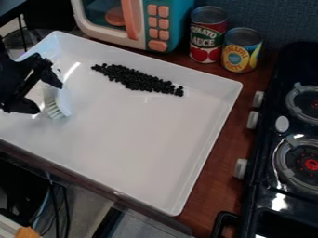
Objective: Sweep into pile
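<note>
Your black beans point(138, 80) lie in a slanting band in the far part of the white tray point(124, 135), thickest through the middle and thinning to a few loose ones at both ends. The band's long axis runs nearly parallel to the tray's far wall, from upper left to lower right as you look at it, with its left end the nearer one to your gripper point(48, 96). You have the brush point(55, 109) between the fingers, which stand apart without gripping it, its pale bristles down toward the tray floor. The relation to work from is this: the beans are to the right of the fingers and farther up the view, and the brush is apart from them, off to the left and on the near side of their line. A straight push to the right from here would probably pass below most of the band, so I'd have you line the bristles up with its left end first, then sweep along the long axis to shorten it into a pile. Mind the far wall beyond the beans, below the toy microwave point(152, 25); come at them too squarely from the near side and you may just press them up against it, or scatter the loose ones at the right end
</note>
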Robot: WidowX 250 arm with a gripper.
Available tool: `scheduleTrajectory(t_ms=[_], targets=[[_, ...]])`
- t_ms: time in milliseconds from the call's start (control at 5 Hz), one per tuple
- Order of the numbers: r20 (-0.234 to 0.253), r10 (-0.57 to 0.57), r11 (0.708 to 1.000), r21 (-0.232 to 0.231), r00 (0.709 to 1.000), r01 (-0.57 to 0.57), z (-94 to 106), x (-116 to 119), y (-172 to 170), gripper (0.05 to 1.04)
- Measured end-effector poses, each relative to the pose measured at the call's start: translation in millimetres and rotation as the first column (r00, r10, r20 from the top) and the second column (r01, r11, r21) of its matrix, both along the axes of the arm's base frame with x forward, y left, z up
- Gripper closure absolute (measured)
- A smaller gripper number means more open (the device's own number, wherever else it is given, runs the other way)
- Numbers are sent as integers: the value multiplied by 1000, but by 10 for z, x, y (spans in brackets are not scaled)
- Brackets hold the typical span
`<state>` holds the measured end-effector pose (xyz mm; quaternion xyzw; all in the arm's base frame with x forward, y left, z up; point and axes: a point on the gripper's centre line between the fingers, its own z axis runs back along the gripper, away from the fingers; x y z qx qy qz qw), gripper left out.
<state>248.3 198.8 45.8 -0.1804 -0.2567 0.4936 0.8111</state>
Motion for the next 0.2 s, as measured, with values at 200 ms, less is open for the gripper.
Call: scheduleTrajectory(t_ms=[200], targets=[[1, -34, 999, 1, 999, 34, 173, -17, 14, 84]])
